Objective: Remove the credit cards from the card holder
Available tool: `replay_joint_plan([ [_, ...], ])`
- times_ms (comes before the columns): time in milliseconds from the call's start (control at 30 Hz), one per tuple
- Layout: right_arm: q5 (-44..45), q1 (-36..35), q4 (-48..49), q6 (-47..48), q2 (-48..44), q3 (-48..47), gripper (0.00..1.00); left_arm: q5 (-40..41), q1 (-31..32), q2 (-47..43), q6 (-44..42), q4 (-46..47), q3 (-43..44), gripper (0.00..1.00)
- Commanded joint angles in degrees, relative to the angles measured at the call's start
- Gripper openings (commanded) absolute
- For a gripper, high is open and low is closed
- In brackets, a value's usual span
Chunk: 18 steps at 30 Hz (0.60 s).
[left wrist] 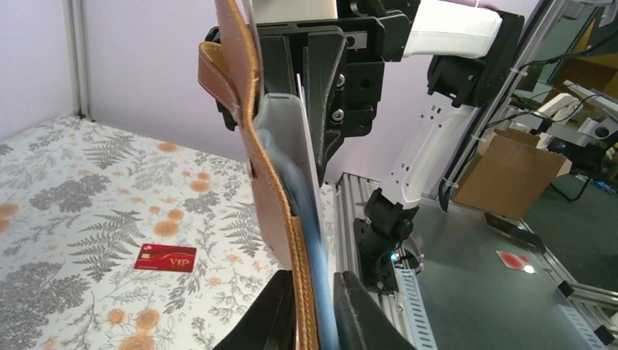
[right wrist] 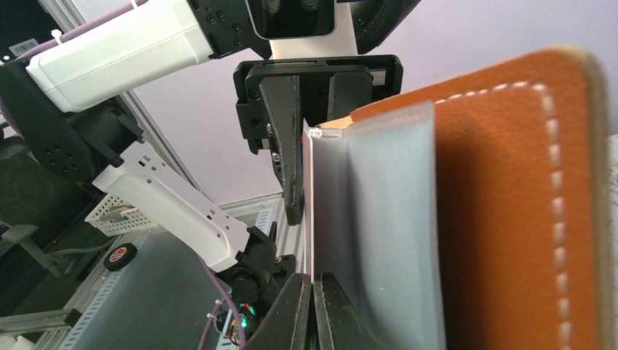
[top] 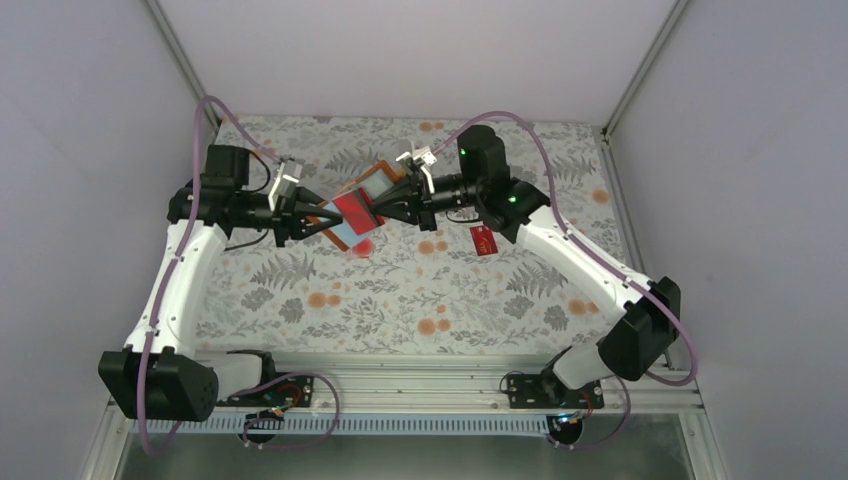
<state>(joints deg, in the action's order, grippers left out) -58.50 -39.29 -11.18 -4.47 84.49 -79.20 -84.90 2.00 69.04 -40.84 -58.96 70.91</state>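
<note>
The brown leather card holder hangs open in the air between my two grippers, with its grey-blue sleeves showing. My left gripper is shut on its lower edge; in the left wrist view the fingers clamp leather and sleeve. My right gripper is shut on a card that sits partly in a sleeve. This card looks red from above and pale in the left wrist view. The right wrist view shows its thin white edge between the closed jaws. A solid red card lies on the table.
The floral table mat lies under both arms. Purple walls and metal frame posts close in the back and sides. An aluminium rail with both arm bases runs along the near edge.
</note>
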Motion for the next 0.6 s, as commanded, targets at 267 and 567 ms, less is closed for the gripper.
replay_joint_plan([
  [267, 4.1, 1.2, -3.5, 2.5, -3.0, -2.5, 0.04, -1.1, -0.1, -0.5, 0.1, 0.9, -0.1, 0.03],
  [567, 9.5, 9.2, -11.3, 2.4, -8.5, -0.4, 0.04, 5.1, -0.2, -0.6, 10.7, 9.8, -2.6, 0.02],
])
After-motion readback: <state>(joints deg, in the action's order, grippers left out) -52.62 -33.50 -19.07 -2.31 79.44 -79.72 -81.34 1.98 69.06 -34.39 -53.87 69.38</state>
